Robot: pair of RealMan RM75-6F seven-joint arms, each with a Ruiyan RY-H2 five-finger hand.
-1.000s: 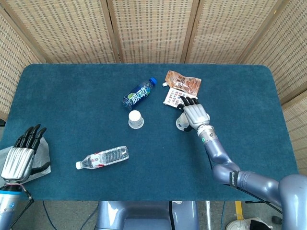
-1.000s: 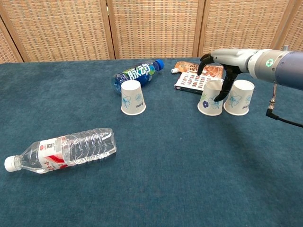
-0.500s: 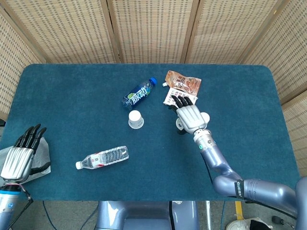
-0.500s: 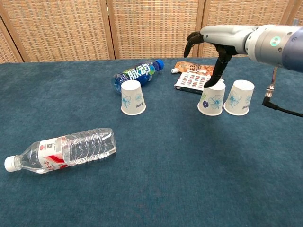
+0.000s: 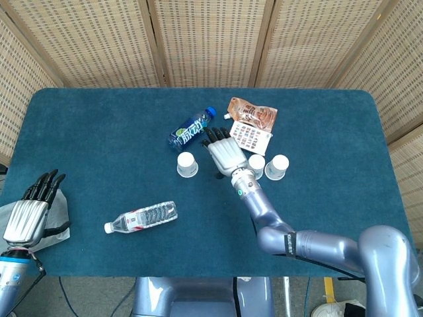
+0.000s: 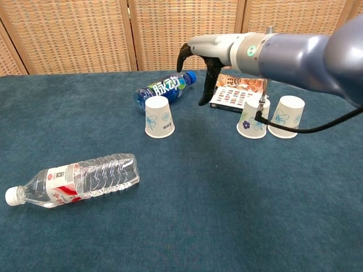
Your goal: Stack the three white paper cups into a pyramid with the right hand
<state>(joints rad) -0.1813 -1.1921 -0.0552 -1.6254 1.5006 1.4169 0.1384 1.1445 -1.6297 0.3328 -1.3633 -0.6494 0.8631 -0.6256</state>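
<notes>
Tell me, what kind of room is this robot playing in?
Probably a robot practice room, not a home. A table with a dark blue felt cover stands before woven wicker screens, and a metal robot hand hovers over white paper cups.

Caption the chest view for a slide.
Right hand open above the table, between the lone paper cup and the two side-by-side cups.

The left hand is missing from the chest view.

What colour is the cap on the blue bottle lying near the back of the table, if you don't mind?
The cap is blue, like the blue bottle; it shows best in the chest view.
</notes>
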